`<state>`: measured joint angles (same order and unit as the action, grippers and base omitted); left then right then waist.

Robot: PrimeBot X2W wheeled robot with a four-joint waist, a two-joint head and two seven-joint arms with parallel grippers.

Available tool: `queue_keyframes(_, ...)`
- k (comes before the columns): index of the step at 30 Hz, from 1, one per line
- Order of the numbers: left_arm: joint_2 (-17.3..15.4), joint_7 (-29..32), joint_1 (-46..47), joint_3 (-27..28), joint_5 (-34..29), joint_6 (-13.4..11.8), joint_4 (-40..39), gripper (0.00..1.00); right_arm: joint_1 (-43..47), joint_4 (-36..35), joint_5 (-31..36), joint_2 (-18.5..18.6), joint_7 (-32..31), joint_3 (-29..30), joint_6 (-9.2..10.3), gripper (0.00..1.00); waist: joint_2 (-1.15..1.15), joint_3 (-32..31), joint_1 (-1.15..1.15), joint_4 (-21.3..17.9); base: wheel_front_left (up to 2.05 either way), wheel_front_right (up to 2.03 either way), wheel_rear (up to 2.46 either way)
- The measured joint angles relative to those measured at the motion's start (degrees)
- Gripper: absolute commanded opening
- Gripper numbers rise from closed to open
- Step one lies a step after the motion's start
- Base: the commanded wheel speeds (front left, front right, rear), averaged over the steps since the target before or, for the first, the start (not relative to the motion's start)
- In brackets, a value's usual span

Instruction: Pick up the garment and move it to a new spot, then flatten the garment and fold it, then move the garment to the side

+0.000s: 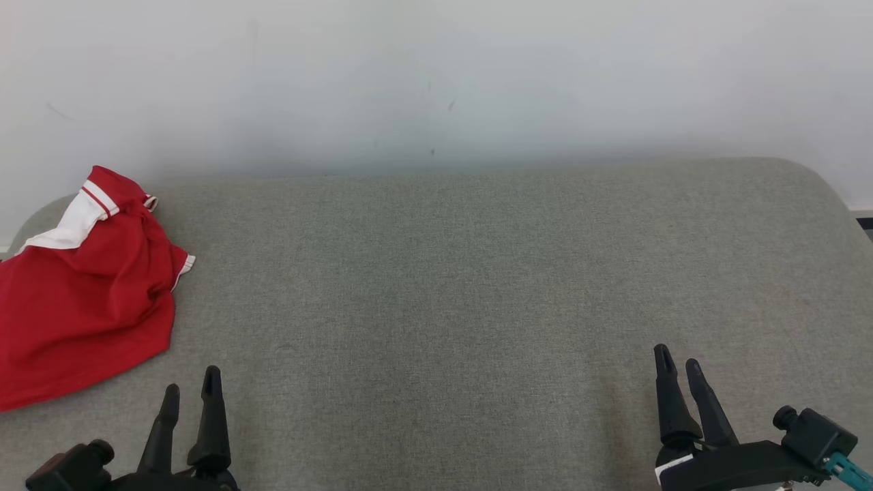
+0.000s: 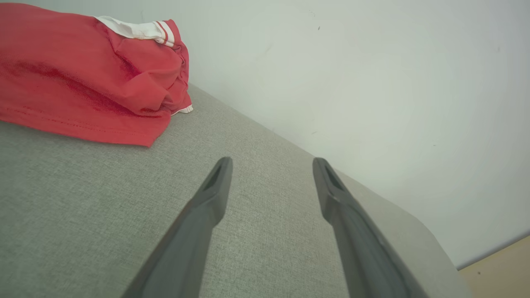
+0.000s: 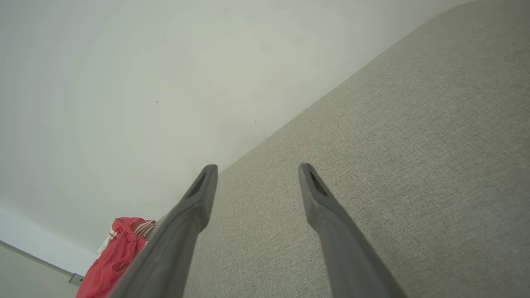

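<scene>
- My left gripper [image 1: 191, 382] sits low at the near-left of the head view. Its two dark fingers are spread wide and there is nothing between them.
- Through the left wrist camera I see only grey cloth surface between those fingers.
- My right gripper [image 1: 677, 358] is at the near-right, also parted to its full spread and holding nothing.
- Both grippers are over the near edge of the grey fabric-covered surface [image 1: 443, 273], well apart from each other, with the wide middle of it between them.
- The garment [image 1: 82, 300] is red with white trim and a white-and-red striped band. It lies crumpled at the far-left end of the surface, and part of it runs off the left edge of the head view.
- Its near hem is just ahead and to the left of my left gripper, close but not touching. A strip of bare grey cloth lies between them.
- From my right gripper the garment is far across the surface.
- A pale wall [image 1: 436, 82] stands right behind the surface's far edge, and the garment's collar end bunches up close to it.
- The surface has rounded corners, and the left wrist camera shows a patch of beige floor [image 2: 501, 269] past one of them.
</scene>
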<state>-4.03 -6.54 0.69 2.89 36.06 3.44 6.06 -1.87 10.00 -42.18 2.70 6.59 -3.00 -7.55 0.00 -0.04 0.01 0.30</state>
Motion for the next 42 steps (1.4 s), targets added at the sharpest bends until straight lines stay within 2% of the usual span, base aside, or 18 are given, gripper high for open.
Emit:
queue_keyframes(28, -1.0, -3.7, -1.0, -1.1, -15.3, -1.9, -1.2, 1.00, 0.8, 0.4, 16.8, 0.0, 3.6, -2.8, 0.00, 1.00, 0.00, -0.1, 0.00, 0.7, 0.00, 0.00, 0.00)
queue_keyframes(42, -1.4, -5.6, -1.0, -1.1, -21.8, -1.5, -1.3, 1.00, 1.0, 0.2, 24.4, 0.1, 5.6, -3.8, 0.00, 1.00, 0.00, -0.2, -0.01, 1.0, 0.00, 0.00, 0.00)
